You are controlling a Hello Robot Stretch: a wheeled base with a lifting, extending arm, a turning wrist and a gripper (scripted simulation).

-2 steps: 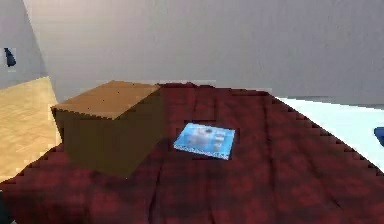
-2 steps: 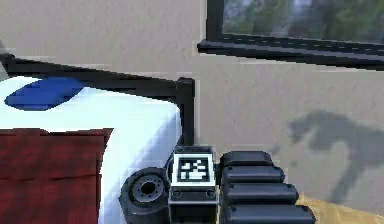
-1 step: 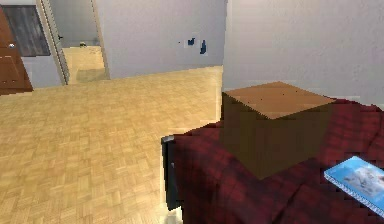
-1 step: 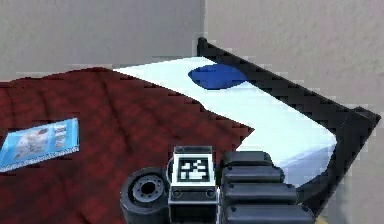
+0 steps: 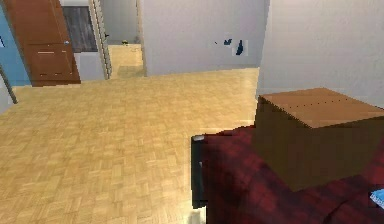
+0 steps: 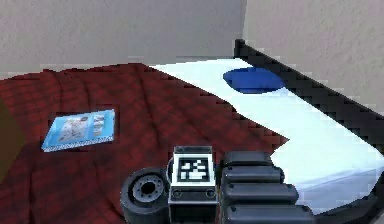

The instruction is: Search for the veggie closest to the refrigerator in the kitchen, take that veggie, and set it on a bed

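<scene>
- Forward view: a wood floor [image 5: 110, 130] runs to a brown door [image 5: 45, 40] at the upper left and an open doorway [image 5: 122, 40] beside it.
- Forward view: the corner of the bed [image 5: 232, 168] occupies the lower right. A cardboard box [image 5: 315, 135] stands on its red plaid cover, near the bed's edge.
- Arm side view: the red blanket [image 6: 150, 100] covers the bed's left part and a white sheet [image 6: 290, 130] covers the right.
- Arm side view: a thin book [image 6: 80, 128] lies flat on the blanket toward its left edge. A blue pillow [image 6: 255, 80] lies on the sheet at the bed's far end.
- Arm side view: a white marker square [image 6: 193, 168] sits at the bottom edge, with the gripper [image 6: 145, 190] as a dark round body just left of it. Its far end cannot be made out, so finger spacing and any load cannot be told.
- Veggie location: cannot be determined.
- Progress, as a judgement: the robot stands alongside the bed, so the approach is complete. The set-down on the blanket is either pending or unconfirmed.
</scene>
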